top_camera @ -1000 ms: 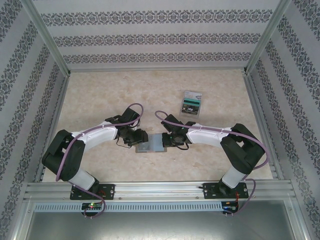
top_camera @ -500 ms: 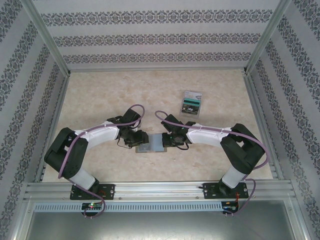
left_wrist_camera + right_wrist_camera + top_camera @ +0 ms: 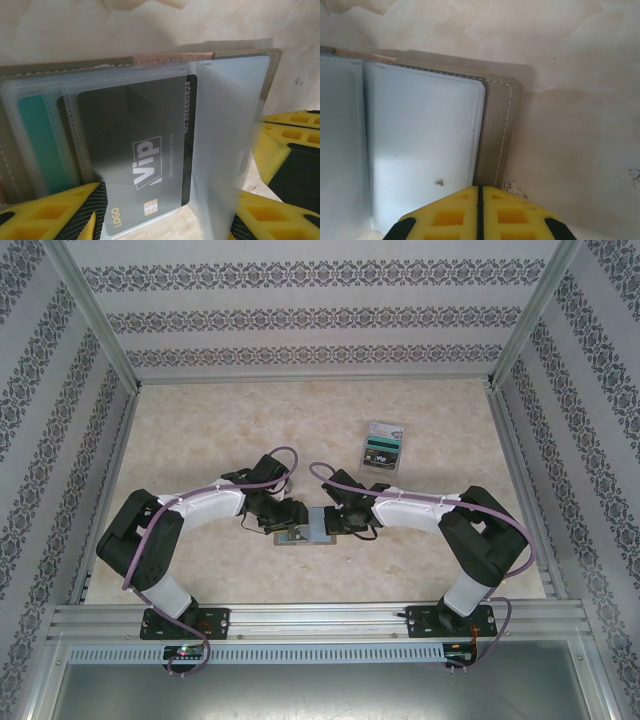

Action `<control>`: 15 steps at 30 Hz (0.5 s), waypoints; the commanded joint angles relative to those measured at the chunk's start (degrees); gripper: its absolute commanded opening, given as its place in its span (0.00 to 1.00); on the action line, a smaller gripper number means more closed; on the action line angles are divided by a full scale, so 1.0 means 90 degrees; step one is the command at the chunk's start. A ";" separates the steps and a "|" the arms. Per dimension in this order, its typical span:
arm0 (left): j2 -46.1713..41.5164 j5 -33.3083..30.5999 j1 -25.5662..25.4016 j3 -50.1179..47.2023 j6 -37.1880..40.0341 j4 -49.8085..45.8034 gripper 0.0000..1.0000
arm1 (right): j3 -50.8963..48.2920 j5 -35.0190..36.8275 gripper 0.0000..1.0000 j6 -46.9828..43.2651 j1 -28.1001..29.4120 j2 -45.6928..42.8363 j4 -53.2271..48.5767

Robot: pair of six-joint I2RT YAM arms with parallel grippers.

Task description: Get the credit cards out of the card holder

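Basically, top external: the card holder (image 3: 304, 531) lies open flat on the table (image 3: 200, 430), near the middle, between the two grippers. Left gripper (image 3: 289, 520) sits over its left half and right gripper (image 3: 333, 522) over its right half. Clear plastic case (image 3: 383, 447) lies further back and to the right, well apart from both.

Left wrist: the holder is spread open with its clear sleeves (image 3: 220, 150) fanned up. A black VIP card (image 3: 137, 165) sits in the front sleeve, and a teal card (image 3: 37, 145) is tucked behind it on the left. The left gripper's yellow fingers (image 3: 65, 212) stand apart, one on each side of the black card's sleeve. Cannot tell whether they touch it.

Right wrist: the right gripper's yellow fingers (image 3: 455, 215) are pressed together with no gap, their tips at the near edge of the holder's pale blue inner half (image 3: 425, 140). The grey-brown stitched cover (image 3: 500, 130) shows along the right side, flat on the table.
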 commanded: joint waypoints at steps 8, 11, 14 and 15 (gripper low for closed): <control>0.0047 0.0227 -0.0153 0.0293 0.0191 0.0173 0.62 | -0.0040 -0.0064 0.00 0.0156 0.0097 0.0032 0.0002; 0.0000 0.0374 -0.0160 0.0394 0.0222 0.0201 0.62 | -0.0041 -0.0037 0.00 0.0168 0.0089 0.0008 -0.0011; 0.0034 0.0612 -0.0177 0.0526 0.0223 0.0314 0.61 | -0.0092 0.0126 0.00 0.0207 0.0089 -0.0123 -0.0007; 0.0073 0.0694 -0.0191 0.0585 0.0227 0.0338 0.61 | -0.0127 0.0196 0.00 0.0217 0.0085 -0.0196 0.0005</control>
